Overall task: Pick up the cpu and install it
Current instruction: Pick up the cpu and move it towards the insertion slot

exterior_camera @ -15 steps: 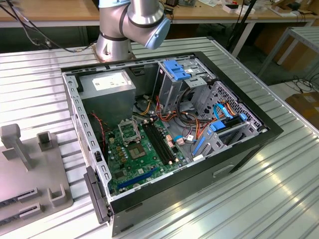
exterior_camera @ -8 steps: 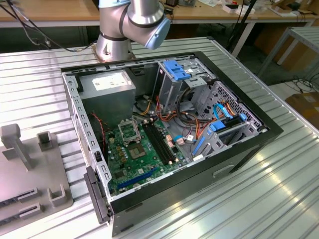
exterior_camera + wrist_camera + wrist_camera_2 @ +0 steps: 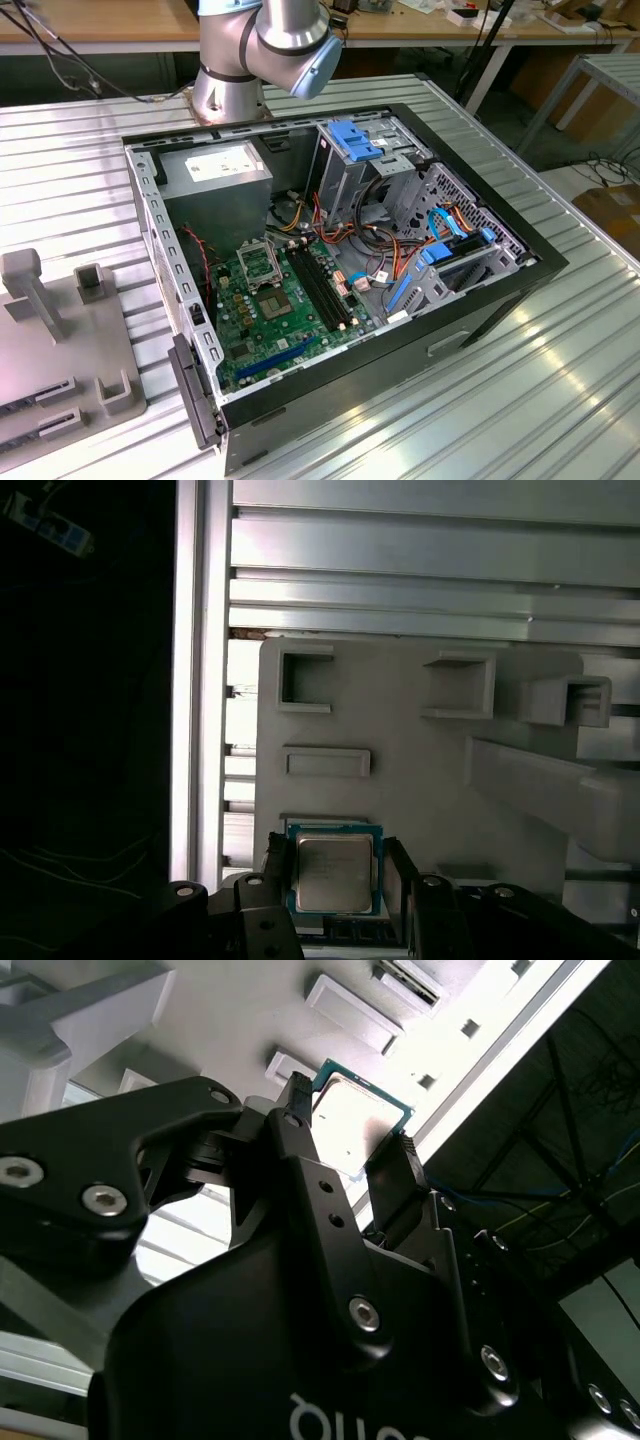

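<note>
The claw (image 3: 337, 865) is closed on the cpu (image 3: 334, 878), which is pinched by two opposite edges and held in the air above the grey fixture tray (image 3: 420, 770). With so thin an edge grip, the chip could be tilted or dropped, and pins in the motherboard socket (image 3: 262, 262) could be bent.

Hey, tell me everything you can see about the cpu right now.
The cpu is a small flat square chip: plain silvery-grey metal top, thin green-blue border. It is held level, top up, in the air above the pale grey tray. The gripper straddles it, dark fingers against two opposite edges.
</note>
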Controlling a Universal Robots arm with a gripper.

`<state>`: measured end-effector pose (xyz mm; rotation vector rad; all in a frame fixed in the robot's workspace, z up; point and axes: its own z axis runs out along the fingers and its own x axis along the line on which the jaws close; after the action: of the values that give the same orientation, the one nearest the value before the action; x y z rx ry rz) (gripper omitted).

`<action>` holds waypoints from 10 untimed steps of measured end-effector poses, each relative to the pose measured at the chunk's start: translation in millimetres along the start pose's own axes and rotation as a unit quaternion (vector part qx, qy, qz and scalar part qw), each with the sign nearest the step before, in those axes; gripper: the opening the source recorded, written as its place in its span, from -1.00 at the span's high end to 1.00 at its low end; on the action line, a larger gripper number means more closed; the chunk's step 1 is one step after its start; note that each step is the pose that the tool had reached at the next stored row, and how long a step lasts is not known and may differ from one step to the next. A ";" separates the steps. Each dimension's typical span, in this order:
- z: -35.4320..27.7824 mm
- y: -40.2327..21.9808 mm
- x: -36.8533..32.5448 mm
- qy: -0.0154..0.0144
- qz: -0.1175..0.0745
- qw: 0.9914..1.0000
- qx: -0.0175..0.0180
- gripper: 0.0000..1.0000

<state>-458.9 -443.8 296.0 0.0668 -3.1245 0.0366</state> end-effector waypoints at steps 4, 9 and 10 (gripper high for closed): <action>-3.2 -0.1 0.0 0.000 0.000 1.000 0.000 0.06; -5.6 -0.1 0.1 0.000 0.000 1.000 0.000 0.06; -6.0 -0.1 0.1 0.000 0.000 1.000 0.000 0.06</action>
<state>-458.9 -443.8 302.0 0.0667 -3.1242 0.0366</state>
